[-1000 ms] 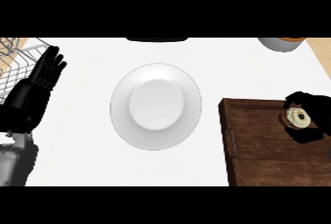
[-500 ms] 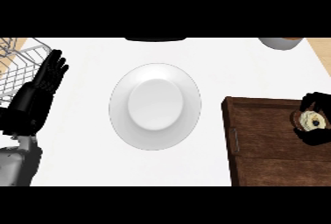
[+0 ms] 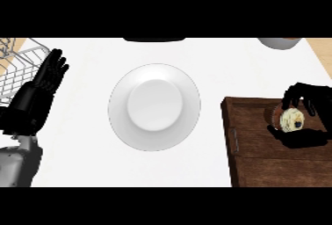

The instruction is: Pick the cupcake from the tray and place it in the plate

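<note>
Bench (image 3: 214,57): white, smooth top that fills most of the view — evenly lit.
Bench edges: pale wood tone shows at the far left corner and at the far right corner.
Wire rack (image 3: 19,66): grey metal, far left, partly cut by the view's edge.
Dark object (image 3: 154,39): at the far edge, middle — only a sliver shows.
Bowl (image 3: 280,42): far right, grey-white, cut off at the far edge.

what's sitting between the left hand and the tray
Head view: the white plate lies between the left hand and the tray, with bare white counter on either side of it.
</note>
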You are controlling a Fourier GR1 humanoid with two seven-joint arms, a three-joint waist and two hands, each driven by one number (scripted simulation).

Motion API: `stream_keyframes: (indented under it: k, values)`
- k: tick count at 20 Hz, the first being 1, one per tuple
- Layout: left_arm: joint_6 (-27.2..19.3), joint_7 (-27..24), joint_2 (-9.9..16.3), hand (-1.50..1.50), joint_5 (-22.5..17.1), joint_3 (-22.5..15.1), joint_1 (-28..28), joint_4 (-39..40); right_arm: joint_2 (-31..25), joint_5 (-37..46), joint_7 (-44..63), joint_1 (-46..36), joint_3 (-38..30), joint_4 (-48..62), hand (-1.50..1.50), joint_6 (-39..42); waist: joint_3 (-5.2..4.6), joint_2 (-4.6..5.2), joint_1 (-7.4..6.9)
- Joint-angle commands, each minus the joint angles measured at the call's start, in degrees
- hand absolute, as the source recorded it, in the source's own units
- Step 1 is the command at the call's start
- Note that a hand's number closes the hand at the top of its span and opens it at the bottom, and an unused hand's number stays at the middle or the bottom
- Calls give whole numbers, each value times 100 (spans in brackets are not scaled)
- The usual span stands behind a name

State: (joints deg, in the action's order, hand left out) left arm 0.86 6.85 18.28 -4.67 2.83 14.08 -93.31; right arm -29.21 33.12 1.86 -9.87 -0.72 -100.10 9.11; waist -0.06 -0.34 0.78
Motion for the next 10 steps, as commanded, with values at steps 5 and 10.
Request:
stream_keyframes:
  k: [5,10]
  values:
    - [164,214,66,0,-60,138,108,-163,699,-324,1226,-494,614,-1430,150,700,4,21,-77]
    - [178,-43,-151,0,105,44,17,51,1331,-44,1903,-1762,1004,-591,150,805,3,36,-126]
